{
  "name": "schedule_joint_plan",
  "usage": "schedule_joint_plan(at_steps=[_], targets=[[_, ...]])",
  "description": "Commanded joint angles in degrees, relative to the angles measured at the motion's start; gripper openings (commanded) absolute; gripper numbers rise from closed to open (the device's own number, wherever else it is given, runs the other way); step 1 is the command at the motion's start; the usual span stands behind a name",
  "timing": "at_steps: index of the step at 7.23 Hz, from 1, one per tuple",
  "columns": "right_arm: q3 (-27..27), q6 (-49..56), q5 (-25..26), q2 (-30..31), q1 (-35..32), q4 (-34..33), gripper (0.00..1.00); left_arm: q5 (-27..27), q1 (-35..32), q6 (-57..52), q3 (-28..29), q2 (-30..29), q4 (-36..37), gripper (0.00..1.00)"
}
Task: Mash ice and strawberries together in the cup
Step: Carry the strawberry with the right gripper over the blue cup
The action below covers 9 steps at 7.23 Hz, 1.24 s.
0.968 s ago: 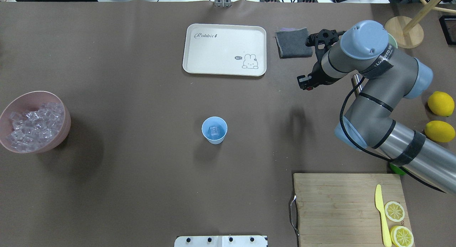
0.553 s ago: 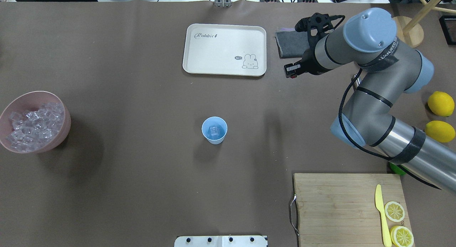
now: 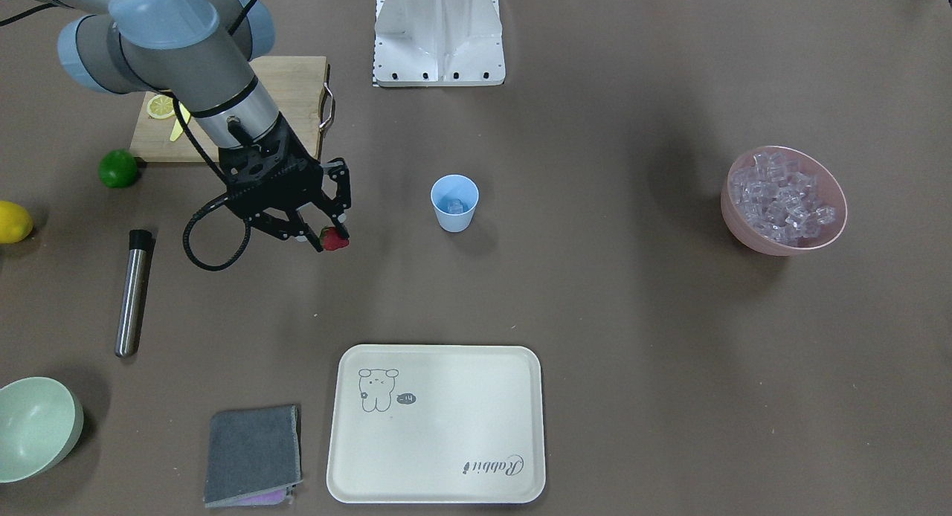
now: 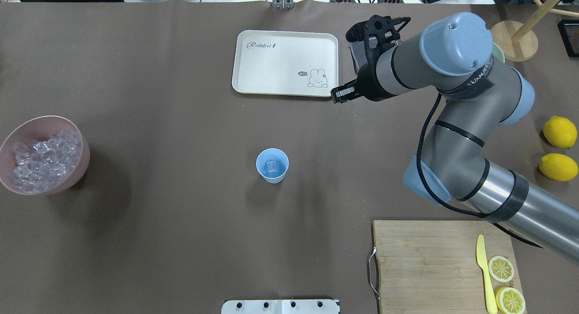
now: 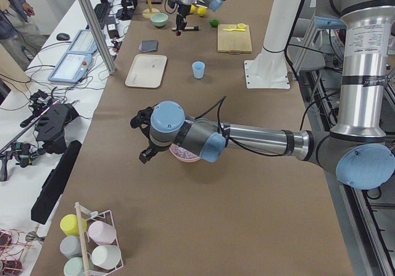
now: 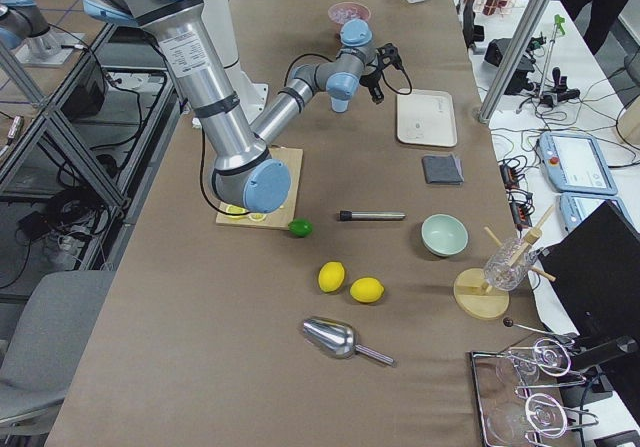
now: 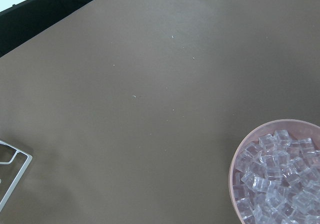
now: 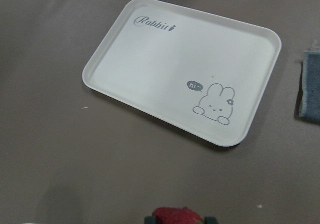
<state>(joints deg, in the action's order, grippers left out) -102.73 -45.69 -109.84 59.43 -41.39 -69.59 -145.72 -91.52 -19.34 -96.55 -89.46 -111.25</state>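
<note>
- One strawberry (image 3: 334, 239) stays pinched in the right gripper (image 3: 330, 236), now shifted to the tray's (image 4: 285, 63) corner.
- Cup (image 4: 272, 165) with ice (image 4: 271, 168) unmoved mid-table.
- Left gripper (image 5: 141, 138): open and empty.

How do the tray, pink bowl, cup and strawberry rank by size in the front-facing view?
1. tray
2. pink bowl
3. cup
4. strawberry

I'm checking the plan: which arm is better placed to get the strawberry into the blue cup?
Right. The right gripper is shut on the strawberry, held off to one side of the cup, which holds ice. The left gripper is away by the pink bowl.
</note>
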Motion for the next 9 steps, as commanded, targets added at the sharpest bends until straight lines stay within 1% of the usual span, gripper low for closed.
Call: schedule_joint_plan(at_steps=[1, 5, 8, 9], targets=[[-0.2, 0.1, 5.0, -2.0, 5.0, 0.0, 0.00, 0.0, 0.1, 0.0, 0.1, 0.0, 0.1, 0.97], [0.3, 0.3, 14.3, -3.6, 13.9, -0.1, 0.00, -0.1, 0.1, -0.1, 0.3, 0.2, -0.2, 0.97], [1.6, 0.4, 15.6, -5.2, 16.9, -0.3, 0.00, -0.1, 0.0, -0.2, 1.0, 0.2, -0.4, 0.97], [1.9, 0.4, 17.7, -5.2, 17.6, -0.3, 0.00, -0.1, 0.0, -0.1, 1.0, 0.2, -0.4, 0.97]])
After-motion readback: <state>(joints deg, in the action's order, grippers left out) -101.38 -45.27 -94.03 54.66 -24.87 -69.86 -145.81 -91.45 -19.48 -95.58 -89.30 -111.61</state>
